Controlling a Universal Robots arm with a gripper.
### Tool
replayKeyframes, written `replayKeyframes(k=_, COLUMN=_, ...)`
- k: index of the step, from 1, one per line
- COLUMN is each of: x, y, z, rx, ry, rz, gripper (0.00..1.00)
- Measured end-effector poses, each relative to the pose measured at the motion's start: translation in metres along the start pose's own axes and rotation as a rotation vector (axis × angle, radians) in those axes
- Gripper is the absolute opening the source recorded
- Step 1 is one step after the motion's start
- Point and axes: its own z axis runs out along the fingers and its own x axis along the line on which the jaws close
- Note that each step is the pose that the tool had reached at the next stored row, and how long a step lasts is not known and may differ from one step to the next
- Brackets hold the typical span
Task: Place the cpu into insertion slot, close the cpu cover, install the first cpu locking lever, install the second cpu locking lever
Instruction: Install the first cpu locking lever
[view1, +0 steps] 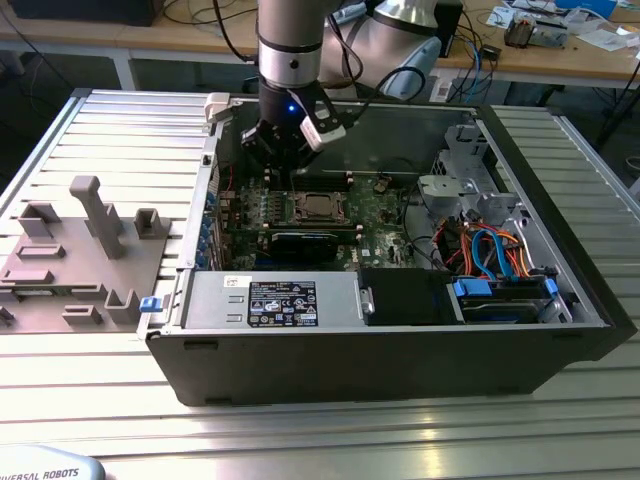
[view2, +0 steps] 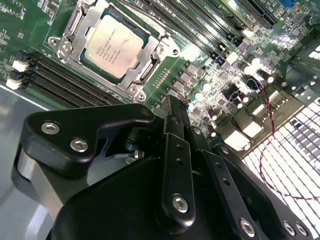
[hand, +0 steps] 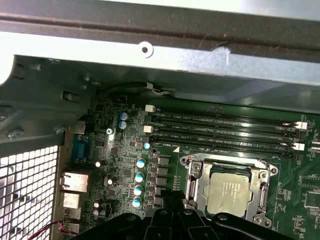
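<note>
The silver cpu (view2: 113, 45) lies flat in the insertion slot (view2: 75, 25), cpu cover (view2: 145, 70) closed.

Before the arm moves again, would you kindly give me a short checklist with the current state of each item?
1. Dull silver square cpu seated in the black square insertion slot: ok.
2. Thin silvery metal cpu cover closed over the chip's edges: ok.
3. Locking levers latched: cannot tell.
4. Black claw not holding anything: ok, nothing between its tips.
5. Claw apart from the cpu, beside the slot above the green circuit board: ok.
</note>
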Motion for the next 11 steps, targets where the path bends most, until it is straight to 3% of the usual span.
replayKeyframes(k=6, x=0.0027, y=0.0017, z=-0.0091, rx=-0.0161, ry=-0.0039, rz=0.0, gripper=0.11)
replayKeyframes(k=8, x=0.0041, y=0.0029, z=-0.0125, rx=-0.0274, ry=-0.0059, rz=-0.001, gripper=0.11)
replayKeyframes(k=9, x=0.0058, y=0.0059, z=-0.0155, rx=-0.0479, ry=-0.0089, rz=-0.001, gripper=0.11)
replayKeyframes(k=11, x=0.0049, y=0.0161, z=-0.0157, rx=-0.0543, ry=-0.0095, rz=-0.001, gripper=0.11)
